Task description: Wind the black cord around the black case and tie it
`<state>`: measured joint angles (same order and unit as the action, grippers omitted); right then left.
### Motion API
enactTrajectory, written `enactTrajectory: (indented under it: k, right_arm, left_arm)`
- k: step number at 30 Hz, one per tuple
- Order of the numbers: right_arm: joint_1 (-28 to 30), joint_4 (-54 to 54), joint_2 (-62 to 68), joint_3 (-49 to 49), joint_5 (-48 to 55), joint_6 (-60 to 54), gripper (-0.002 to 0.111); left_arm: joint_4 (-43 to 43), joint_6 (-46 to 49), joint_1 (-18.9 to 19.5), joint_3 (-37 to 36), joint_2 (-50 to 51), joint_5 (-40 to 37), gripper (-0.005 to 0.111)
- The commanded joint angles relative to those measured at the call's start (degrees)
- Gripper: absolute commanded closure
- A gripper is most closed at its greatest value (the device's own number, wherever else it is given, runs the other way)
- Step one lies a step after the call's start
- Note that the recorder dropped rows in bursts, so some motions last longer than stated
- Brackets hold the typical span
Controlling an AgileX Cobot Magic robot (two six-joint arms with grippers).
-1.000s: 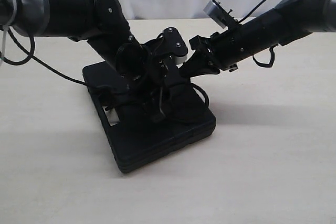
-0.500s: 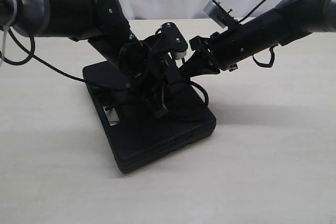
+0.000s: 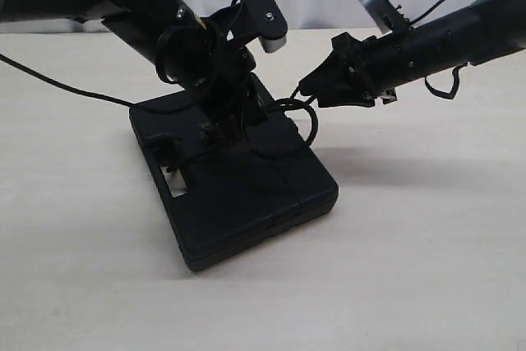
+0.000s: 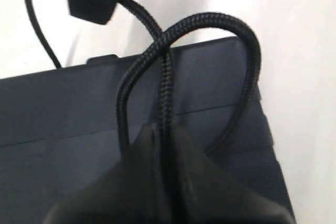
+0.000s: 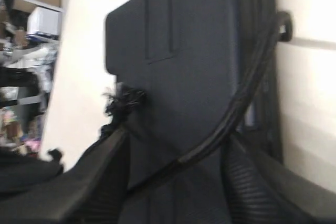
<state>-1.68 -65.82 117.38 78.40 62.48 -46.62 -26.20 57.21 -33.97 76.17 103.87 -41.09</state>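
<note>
The left gripper (image 4: 157, 132) is shut tight. It pinches the cord (image 4: 167, 85) between its fingers. The cord comes up out of the jaws and bends into a round loop over the case (image 4: 63, 108). In the exterior view the left gripper (image 3: 220, 131) points down at the middle of the lid.

The right gripper (image 5: 176, 148) is half open. Its two fingers (image 5: 110, 182) stand partly apart. The cord (image 5: 247, 93) runs across the gap between them, and I cannot tell if it touches them. In the exterior view the right gripper (image 3: 311, 88) is up above the far right edge of the case, with its tip pointing left and down. A loop of cord (image 3: 313, 123) hangs just under it.

The case (image 3: 246, 199) lies flat on the pale table (image 3: 411, 277). Its long side runs from far left to near right. The handle slot (image 3: 176, 182) is by its left edge.
</note>
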Motion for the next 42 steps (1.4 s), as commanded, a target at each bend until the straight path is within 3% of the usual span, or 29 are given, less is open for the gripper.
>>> enactTrajectory:
  k: [1, 6, 15, 20, 28, 42]
  right_arm:
    - [0.34, -1.25, -1.59, 0.20, 4.22, -0.09, 0.061]
    - [0.34, -0.24, -5.75, 0.20, 4.13, -0.71, 0.064]
    - [-2.30, 11.60, -15.35, 0.20, -1.84, 3.91, 0.064]
    - [-9.33, 24.14, -15.51, 0.20, -6.42, 9.36, 0.064]
    - [-14.43, 51.93, -15.51, -0.82, -16.69, 33.73, 0.064]
    - [-14.43, 51.12, -15.51, -2.77, -18.54, 33.87, 0.064]
  left_arm:
    - [1.55, -0.69, 0.02, 0.22, -0.59, 2.21, 0.107]
    - [5.21, -0.80, 0.02, 0.22, -0.95, 3.49, 0.107]
    - [21.77, -5.53, 0.02, 0.22, -1.00, 8.25, 0.107]
    - [28.45, -12.34, 0.02, 0.22, -3.14, 12.26, 0.107]
    - [28.35, -13.70, -0.08, 0.22, -11.81, 14.92, 0.107]
    - [28.29, -13.99, -0.08, 0.22, -22.00, 25.27, 0.107]
